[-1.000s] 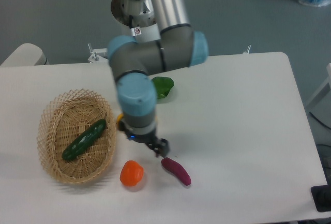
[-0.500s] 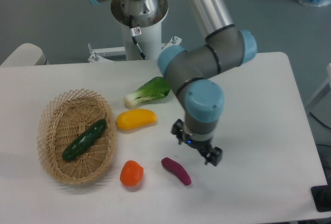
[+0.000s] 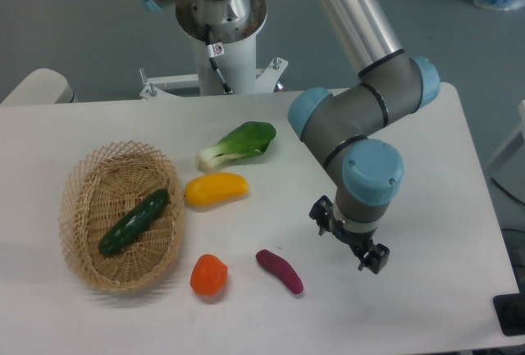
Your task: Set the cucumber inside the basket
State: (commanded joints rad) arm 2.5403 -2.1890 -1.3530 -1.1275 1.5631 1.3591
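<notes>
The single fixed camera looks down on a white table [image 3: 410,175] that fills most of the frame. At the left of the frame sits the basket [image 3: 78,207], an oval of pale woven wicker with a flared open-weave rim. The cucumber [image 3: 134,221] lies inside it on the basket floor, dark green and glossy, set on a diagonal with its upper end toward the basket's right rim and its lower end toward the lower left.

Right of the basket, near the centre of the frame, a yellow vegetable [image 3: 216,189] lies on the table just beside the rim. Above it is a bok choy [image 3: 239,145], its white stem pointing lower left and its green leaves upper right. Below the yellow piece, an orange vegetable [image 3: 208,274] rests near the basket's lower right edge, and a purple eggplant-like piece [image 3: 280,270] lies to its right.

The arm comes down from the top of the frame and bends at grey and blue joints on the right. The gripper [image 3: 371,257] hangs at the lower right of the frame, well apart from the basket and right of the purple piece. It grasps nothing; how far its fingers are parted I cannot tell.
</notes>
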